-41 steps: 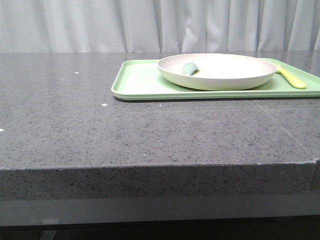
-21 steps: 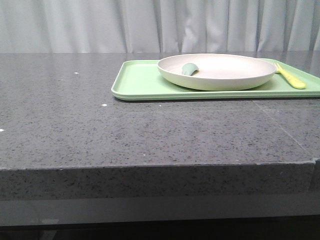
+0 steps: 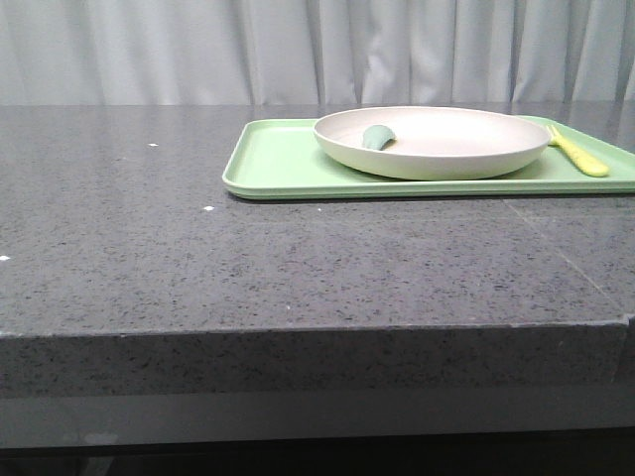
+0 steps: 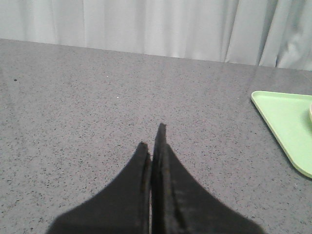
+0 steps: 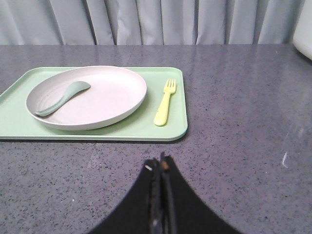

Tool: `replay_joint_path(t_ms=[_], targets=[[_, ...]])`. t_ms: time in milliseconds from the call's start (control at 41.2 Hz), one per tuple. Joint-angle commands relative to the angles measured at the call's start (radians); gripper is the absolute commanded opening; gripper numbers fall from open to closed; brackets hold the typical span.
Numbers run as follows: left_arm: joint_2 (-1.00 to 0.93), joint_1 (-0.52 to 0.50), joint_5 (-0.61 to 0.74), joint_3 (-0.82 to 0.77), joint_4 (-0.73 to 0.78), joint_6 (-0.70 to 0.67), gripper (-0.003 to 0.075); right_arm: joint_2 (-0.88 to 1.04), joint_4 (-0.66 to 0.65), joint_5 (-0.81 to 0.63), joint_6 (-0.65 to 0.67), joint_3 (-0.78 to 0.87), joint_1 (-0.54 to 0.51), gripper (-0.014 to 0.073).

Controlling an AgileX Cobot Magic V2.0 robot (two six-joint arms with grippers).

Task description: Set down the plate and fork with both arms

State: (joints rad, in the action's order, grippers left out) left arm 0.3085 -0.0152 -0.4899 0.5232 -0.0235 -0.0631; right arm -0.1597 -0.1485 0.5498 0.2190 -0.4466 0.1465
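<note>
The cream-white plate (image 3: pixel 432 141) sits on a light green tray (image 3: pixel 278 164) at the back right of the grey table; it also shows in the right wrist view (image 5: pixel 87 96). A small teal-green piece (image 5: pixel 62 97) lies in the plate. The pale yellow fork (image 5: pixel 165 102) lies on the tray just right of the plate, also in the front view (image 3: pixel 577 152). My right gripper (image 5: pixel 161 163) is shut and empty, above the table, short of the tray's near edge. My left gripper (image 4: pixel 153 136) is shut and empty over bare table, left of the tray's corner (image 4: pixel 287 122). Neither gripper shows in the front view.
The table's front edge (image 3: pixel 317 332) runs across the front view, with a notch at its right end. Grey curtains (image 3: pixel 317 50) hang behind the table. A white object (image 5: pixel 303 24) stands at the far right in the right wrist view.
</note>
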Motion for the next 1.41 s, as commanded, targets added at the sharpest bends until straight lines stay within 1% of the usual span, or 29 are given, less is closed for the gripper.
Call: replay_joint_path(t_ms=[0, 1069, 1166, 1384], targets=[[0.008, -0.001, 0.084, 0.027, -0.006, -0.008, -0.0018, -0.009, -0.019, -0.089, -0.008, -0.022, 0.001, -0.0121], [0.003, -0.001, 0.086, 0.018, -0.006, -0.008, -0.0018, -0.009, -0.019, -0.089, -0.008, -0.022, 0.001, -0.0121], [-0.032, -0.001, 0.103, -0.026, -0.006, -0.008, -0.0018, -0.009, -0.019, -0.089, -0.008, -0.022, 0.001, -0.0121], [-0.23, -0.001, 0.209, -0.24, -0.006, -0.008, -0.0018, -0.009, -0.019, -0.089, -0.008, -0.022, 0.001, -0.0121]])
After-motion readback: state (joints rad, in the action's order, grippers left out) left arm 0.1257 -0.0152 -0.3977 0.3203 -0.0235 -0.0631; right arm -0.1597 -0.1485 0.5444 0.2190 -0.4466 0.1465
